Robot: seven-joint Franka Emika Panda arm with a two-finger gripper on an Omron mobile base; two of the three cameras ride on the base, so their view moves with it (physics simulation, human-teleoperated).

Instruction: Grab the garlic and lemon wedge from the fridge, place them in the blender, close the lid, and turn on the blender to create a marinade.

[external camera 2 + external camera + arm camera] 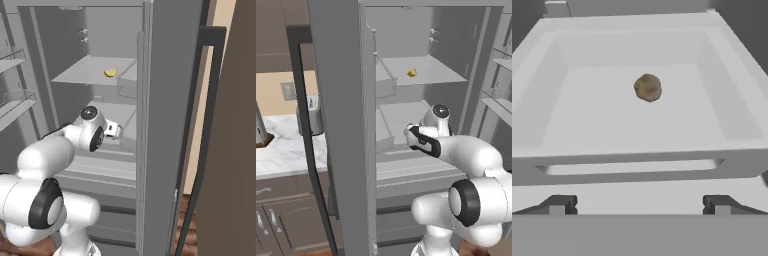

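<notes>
— Garlic [647,88] is sitting alone on the pale floor of an open drawer [727,100] inside the fridge [421,75], roughly mid-floor and a little toward the back wall, touching none of the sides.

— And the lemon wedge?

— Lemon wedge [412,73] is lying on the upper shelf [441,75], well above the drawer level; the right base view is showing it [110,73] near the shelf's front edge.

— What is the hand doing?

— The gripper [639,204] is hanging spread wide with nothing between its tips; both dark fingertips [559,204] are showing at the bottom of the hand view, well apart, short of the drawer's front rim. It is pointing down and forward at the garlic, not touching it.

— Where is the arm?

— It is reaching into the fridge at about the middle shelf level. The door [338,125], with its long black bar handle [306,140], is standing wide open. Which drawer it is, I cannot tell for certain from the base views.
</notes>
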